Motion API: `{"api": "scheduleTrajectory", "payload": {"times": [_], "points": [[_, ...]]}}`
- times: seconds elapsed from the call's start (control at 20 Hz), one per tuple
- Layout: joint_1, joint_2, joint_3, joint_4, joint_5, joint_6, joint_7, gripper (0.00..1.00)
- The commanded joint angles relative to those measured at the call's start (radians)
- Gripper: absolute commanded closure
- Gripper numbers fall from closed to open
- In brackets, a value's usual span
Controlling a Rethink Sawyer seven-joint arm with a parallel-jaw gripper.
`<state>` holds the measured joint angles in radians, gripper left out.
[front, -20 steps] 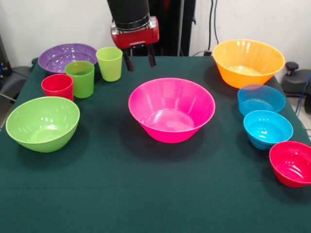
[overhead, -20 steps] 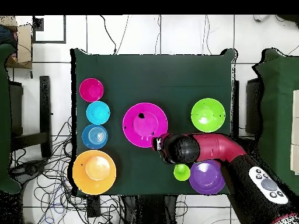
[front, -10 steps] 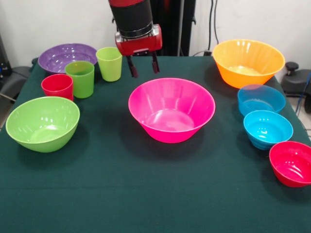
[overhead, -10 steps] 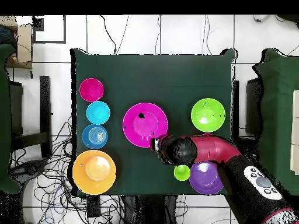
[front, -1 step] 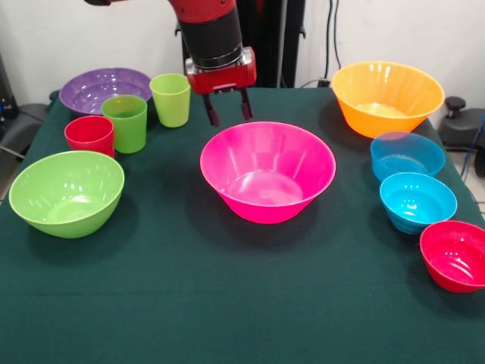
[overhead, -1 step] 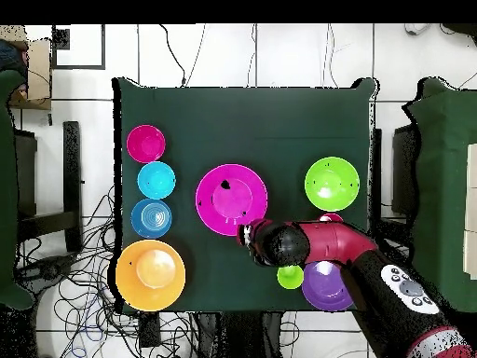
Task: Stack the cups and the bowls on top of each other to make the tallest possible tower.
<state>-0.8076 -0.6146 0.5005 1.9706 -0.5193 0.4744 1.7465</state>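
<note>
The tool (front, -1 step: 228, 111), fingers apart and empty, has drifted from beside the lime-green cup (front, -1 step: 171, 98) toward the far rim of the pink bowl (front, -1 step: 267, 171) at the middle of the tabletop (front, -1 step: 227, 303), so that bowl looks like the first pick. Nothing is stacked yet; only the front view shows the open fingers, which the arm (overhead, -1 step: 317, 244) hides from overhead

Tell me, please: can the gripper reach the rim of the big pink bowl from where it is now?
Probably yes. The gripper hangs open just behind the pink bowl's far rim, with nothing between them. The lime-green cup stands off to one side, clear of the path.
</note>
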Motion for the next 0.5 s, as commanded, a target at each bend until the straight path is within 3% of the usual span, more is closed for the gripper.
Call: {"api": "scheduleTrajectory", "payload": {"times": [0.05, 0.5], "points": [[0.043, 0.052, -0.058, -0.071, -0.004, -0.059, 0.112, 0.0], [0.058, 0.061, -0.075, -0.095, -0.019, -0.11, 0.109, 0.0]]}}
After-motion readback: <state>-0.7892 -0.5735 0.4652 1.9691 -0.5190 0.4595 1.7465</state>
